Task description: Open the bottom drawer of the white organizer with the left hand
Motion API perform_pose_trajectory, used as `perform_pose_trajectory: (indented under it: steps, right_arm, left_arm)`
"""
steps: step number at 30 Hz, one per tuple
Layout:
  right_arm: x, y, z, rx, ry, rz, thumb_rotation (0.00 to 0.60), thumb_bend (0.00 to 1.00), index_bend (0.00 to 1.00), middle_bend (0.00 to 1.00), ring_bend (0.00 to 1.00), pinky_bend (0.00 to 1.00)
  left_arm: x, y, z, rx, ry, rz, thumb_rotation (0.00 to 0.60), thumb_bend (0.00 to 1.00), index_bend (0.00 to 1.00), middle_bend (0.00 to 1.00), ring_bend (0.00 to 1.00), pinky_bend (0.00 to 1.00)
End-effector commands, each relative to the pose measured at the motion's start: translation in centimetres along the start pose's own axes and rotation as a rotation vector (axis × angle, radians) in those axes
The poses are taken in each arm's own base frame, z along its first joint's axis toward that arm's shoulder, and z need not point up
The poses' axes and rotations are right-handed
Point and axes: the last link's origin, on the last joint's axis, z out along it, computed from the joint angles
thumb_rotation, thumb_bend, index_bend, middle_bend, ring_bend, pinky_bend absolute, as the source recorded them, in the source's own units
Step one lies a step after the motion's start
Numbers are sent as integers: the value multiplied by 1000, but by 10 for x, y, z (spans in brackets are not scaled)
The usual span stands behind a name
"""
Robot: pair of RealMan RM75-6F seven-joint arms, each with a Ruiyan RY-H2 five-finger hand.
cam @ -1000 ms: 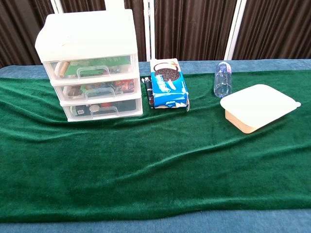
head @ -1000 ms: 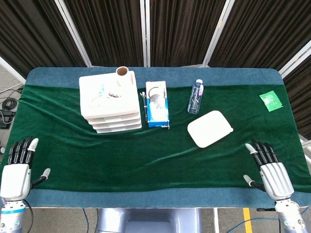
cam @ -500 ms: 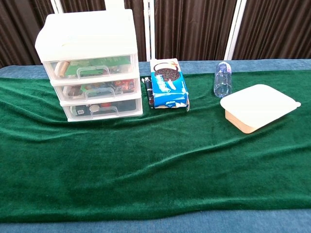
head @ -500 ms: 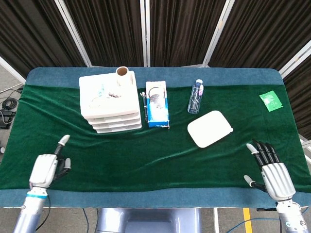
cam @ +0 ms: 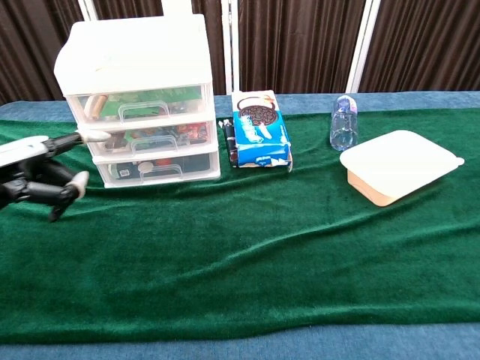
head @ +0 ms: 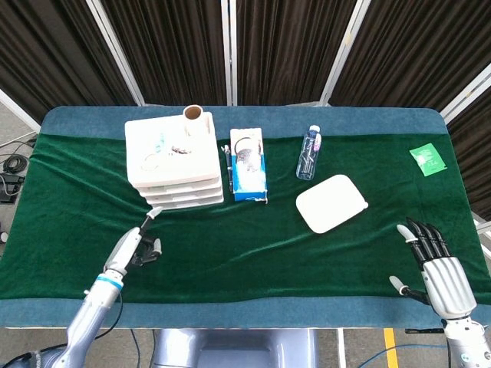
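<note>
The white three-drawer organizer (head: pixel 173 157) (cam: pixel 137 71) stands at the back left of the green cloth. Its bottom drawer (cam: pixel 157 169) is closed, with its clear handle facing me and small items inside. My left hand (head: pixel 135 245) (cam: pixel 39 176) hovers over the cloth just in front and to the left of the organizer. It holds nothing, its fingers are apart, and one fingertip (cam: pixel 96 136) reaches toward the drawer fronts. My right hand (head: pixel 439 270) hovers with fingers spread at the front right edge of the table, seen only in the head view.
A blue cookie box (head: pixel 249 165) (cam: pixel 260 129) lies right beside the organizer, with a dark pen (cam: pixel 229 139) between them. Further right are a water bottle (cam: pixel 344 122) and a white lidded container (cam: pixel 397 165). A green packet (head: pixel 427 159) lies far right. A cardboard tube (head: pixel 192 115) stands on top of the organizer.
My left hand has moved from the front left corner forward and right toward the organizer and now shows in the chest view. My right hand has barely moved.
</note>
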Motion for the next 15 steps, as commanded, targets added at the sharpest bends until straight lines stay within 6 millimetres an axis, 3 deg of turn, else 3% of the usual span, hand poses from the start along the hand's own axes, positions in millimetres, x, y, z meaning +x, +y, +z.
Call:
perform_pose_trajectory:
  steps: [1,15]
  right_arm:
    - [2,1,0,0,2,5,600,85,5,0,0,0]
    - [4,2,1,-2,4,15,600,84,5,0,0,0]
  left_arm:
    - [-8,6,15,-7,-16,-54,600,732,0,872,740,696]
    - [-35,8,37,1,-48,-193,600,734,0,873,740,696]
